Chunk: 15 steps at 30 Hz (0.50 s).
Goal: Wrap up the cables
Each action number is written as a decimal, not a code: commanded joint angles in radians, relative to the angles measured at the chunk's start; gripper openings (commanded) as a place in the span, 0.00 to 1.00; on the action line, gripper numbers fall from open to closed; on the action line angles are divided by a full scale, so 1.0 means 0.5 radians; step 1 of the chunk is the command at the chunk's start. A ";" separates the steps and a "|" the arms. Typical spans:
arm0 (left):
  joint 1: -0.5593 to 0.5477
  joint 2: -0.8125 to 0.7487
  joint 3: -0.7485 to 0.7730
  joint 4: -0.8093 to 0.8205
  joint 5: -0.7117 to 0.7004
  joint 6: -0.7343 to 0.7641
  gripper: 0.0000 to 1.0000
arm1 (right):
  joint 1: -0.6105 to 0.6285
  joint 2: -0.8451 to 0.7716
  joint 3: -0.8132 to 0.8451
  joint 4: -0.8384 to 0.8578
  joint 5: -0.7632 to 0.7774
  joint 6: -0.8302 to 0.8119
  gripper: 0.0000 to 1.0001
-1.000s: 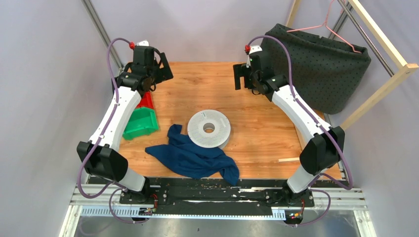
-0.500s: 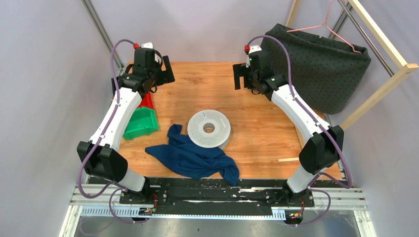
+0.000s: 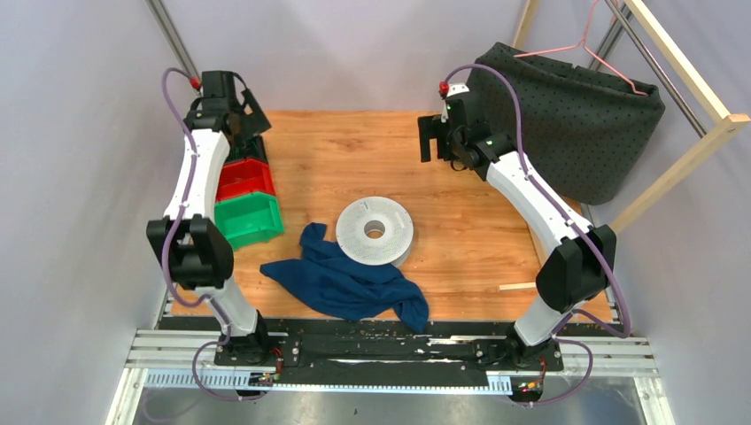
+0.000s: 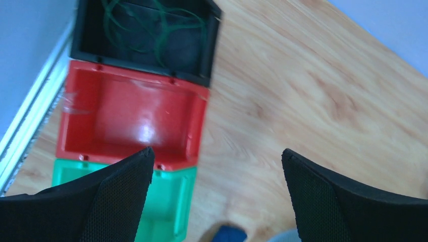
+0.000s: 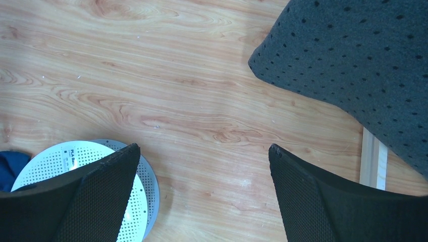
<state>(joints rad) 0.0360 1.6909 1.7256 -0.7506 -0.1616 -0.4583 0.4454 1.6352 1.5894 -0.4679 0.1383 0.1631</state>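
Note:
The thin dark green wire (image 4: 151, 30) lies in loose loops inside a black bin (image 4: 199, 65) at the top of the left wrist view. My left gripper (image 4: 217, 156) is open and empty, held high over the row of bins at the table's far left (image 3: 241, 111). The white perforated spool (image 3: 375, 230) lies flat at the table's middle, and its edge shows in the right wrist view (image 5: 60, 159). My right gripper (image 5: 204, 146) is open and empty, held above bare wood at the back, just right of the table's middle. The wire is too thin to see in the top view.
A red bin (image 3: 243, 177) and a green bin (image 3: 250, 220) stand in front of the black one. A blue cloth (image 3: 345, 283) lies crumpled against the spool's near side. A dark dotted cloth (image 3: 576, 115) hangs on a wooden frame (image 3: 682, 66) at the right. A wooden stick (image 3: 518, 286) lies near the right arm.
My left arm has swung left and back, so the red and green bins are now uncovered and its gripper is over the bin row. The right arm has not moved.

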 commanded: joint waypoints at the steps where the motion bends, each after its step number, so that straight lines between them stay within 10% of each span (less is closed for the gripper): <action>1: 0.141 0.280 0.248 -0.103 -0.107 -0.135 0.97 | 0.019 -0.022 -0.010 -0.058 0.019 0.058 1.00; 15: 0.293 1.207 1.125 -0.076 -0.346 -0.322 0.82 | 0.020 -0.037 -0.124 -0.099 0.133 0.016 1.00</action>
<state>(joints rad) 0.1738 2.2250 2.2177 -0.7879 -0.2287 -0.5835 0.4454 1.6341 1.5520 -0.4812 0.1547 0.1871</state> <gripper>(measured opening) 0.836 0.999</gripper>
